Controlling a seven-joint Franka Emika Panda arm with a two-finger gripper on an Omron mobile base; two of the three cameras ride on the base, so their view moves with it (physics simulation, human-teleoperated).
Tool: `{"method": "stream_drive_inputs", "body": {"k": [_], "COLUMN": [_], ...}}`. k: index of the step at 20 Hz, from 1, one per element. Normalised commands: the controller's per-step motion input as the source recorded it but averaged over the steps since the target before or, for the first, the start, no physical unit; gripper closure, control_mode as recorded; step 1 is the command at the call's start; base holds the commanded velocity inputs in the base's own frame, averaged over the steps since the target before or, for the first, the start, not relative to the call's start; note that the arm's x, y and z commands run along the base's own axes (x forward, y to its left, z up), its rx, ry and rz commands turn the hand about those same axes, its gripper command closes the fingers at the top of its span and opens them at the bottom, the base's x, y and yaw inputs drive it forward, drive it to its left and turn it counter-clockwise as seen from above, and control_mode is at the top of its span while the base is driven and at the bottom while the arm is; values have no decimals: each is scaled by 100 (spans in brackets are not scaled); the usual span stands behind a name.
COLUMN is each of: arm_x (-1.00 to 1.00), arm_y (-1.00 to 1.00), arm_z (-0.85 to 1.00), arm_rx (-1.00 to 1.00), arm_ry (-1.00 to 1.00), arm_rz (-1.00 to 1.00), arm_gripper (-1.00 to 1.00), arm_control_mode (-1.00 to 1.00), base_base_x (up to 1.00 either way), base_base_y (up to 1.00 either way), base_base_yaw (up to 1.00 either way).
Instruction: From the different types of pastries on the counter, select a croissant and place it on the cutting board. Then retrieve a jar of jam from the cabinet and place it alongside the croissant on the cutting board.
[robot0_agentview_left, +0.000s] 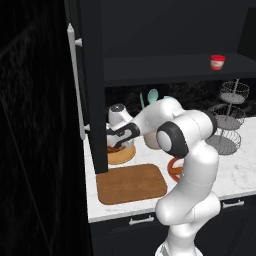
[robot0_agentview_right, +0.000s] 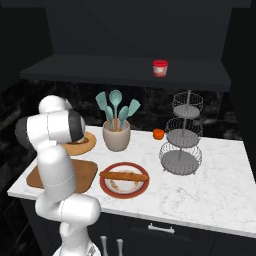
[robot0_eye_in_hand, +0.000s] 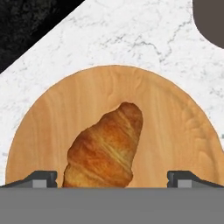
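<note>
The golden-brown croissant lies on the round tan wooden plate, with its pointed end away from the hand. My gripper hangs just above it, open, with one fingertip on each side of the pastry. In the left base view the gripper points down over that plate, behind the brown cutting board, which is bare. The jar of jam with its red lid stands on the dark cabinet shelf, also seen as the jar from the right. The long baguette stick rests on a red plate.
The open cabinet door with its silver bar handle stands close to the left of my arm. A pot of teal utensils, a small orange round object and a tiered wire stand stand on the white marble counter.
</note>
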Motion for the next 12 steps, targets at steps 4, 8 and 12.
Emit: {"method": "stream_drive_inputs", "body": {"k": [4,8,12], "arm_x": [0,4,2], "arm_y": [0,0,0], "arm_z": [-2,-14,-24], "arm_rx": [0,0,0], "arm_ry": [0,3,3], "arm_rz": [0,0,0], "arm_gripper": [-100,-100,-100], "arm_control_mode": [-100,-100,-100], "base_base_x": [0,0,0], "base_base_y": [0,0,0], "base_base_yaw": [0,0,0]}}
